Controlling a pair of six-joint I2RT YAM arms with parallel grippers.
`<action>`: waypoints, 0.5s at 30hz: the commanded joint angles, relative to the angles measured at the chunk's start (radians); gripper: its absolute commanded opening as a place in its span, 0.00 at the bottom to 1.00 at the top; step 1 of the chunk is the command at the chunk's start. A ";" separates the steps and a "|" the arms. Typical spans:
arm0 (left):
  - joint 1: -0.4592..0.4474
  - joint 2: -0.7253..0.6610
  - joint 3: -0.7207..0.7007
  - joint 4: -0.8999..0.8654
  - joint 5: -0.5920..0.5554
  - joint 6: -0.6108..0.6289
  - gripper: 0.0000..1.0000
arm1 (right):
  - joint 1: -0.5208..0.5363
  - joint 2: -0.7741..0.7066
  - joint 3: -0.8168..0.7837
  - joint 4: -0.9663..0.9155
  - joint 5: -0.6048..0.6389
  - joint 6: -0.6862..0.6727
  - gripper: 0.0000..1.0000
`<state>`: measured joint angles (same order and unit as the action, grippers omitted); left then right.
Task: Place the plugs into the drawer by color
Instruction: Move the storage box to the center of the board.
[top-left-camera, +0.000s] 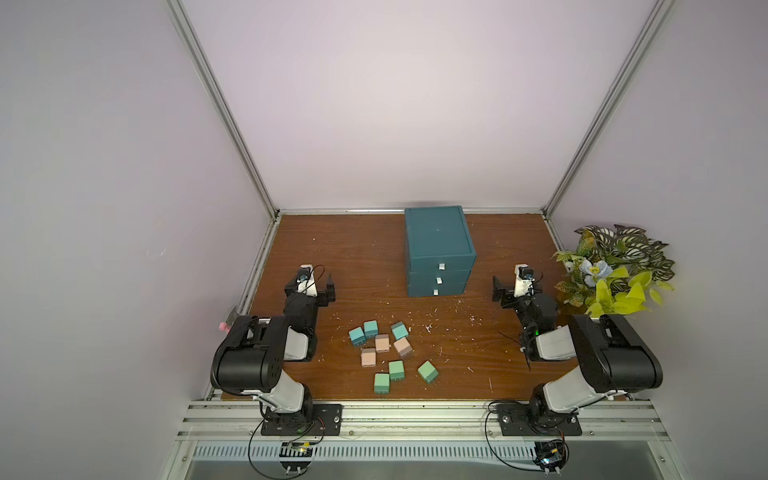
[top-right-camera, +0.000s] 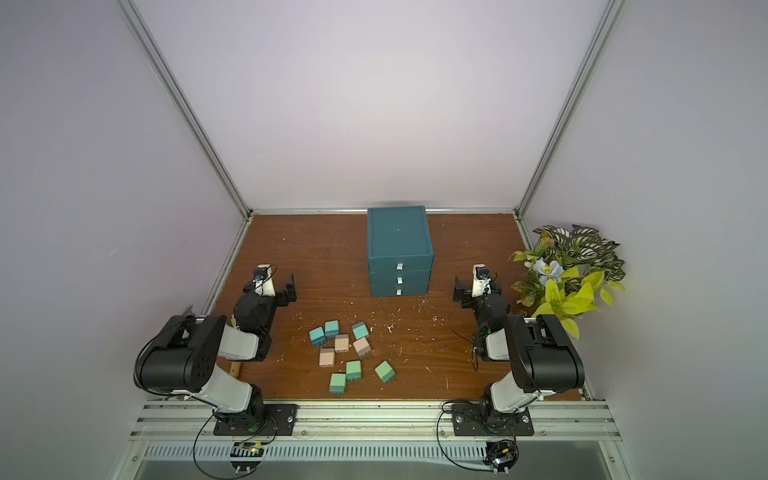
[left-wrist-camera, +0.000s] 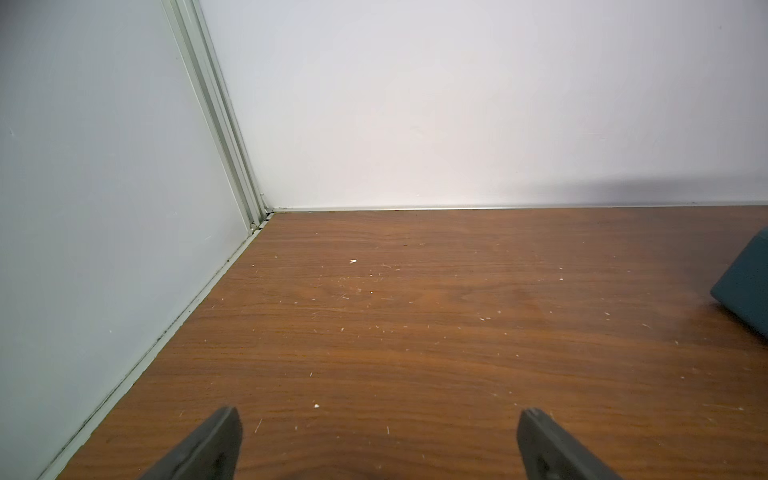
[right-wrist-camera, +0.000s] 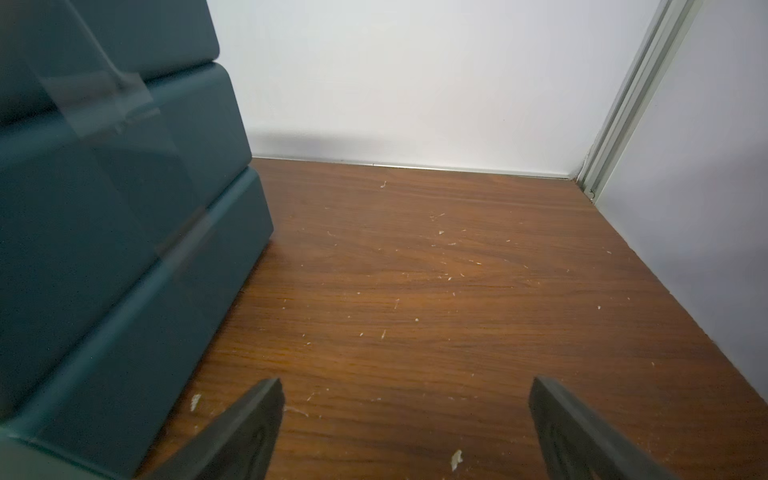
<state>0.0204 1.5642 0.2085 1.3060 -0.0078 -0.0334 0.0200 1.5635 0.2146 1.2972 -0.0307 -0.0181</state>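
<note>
Plainly, in both top views nine plugs (top-left-camera: 382, 344) (top-right-camera: 341, 343) cluster on the table (top-left-camera: 353, 257) before the closed drawers (top-left-camera: 424, 277) of the teal cabinet (top-left-camera: 439, 241). Left wrist: the left gripper (left-wrist-camera: 380, 415) gapes wide over bare wood. Right wrist: the right gripper (right-wrist-camera: 407, 384) gapes beside the teal cabinet.

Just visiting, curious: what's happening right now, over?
Left gripper, right gripper open, empty. Nine plugs loose on table. Three drawers shut. Nothing blocking.
</note>
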 joint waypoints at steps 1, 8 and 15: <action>0.009 -0.015 -0.013 0.027 0.014 -0.003 1.00 | -0.003 -0.016 0.002 0.033 0.009 0.008 0.99; 0.007 -0.013 -0.014 0.028 0.011 -0.003 1.00 | -0.003 -0.014 0.003 0.031 0.020 0.016 0.99; -0.005 -0.015 -0.013 0.030 -0.013 0.005 1.00 | 0.005 -0.055 -0.002 0.016 0.100 0.032 0.99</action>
<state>0.0200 1.5642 0.2047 1.3098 -0.0074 -0.0330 0.0204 1.5608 0.2146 1.2942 -0.0071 -0.0128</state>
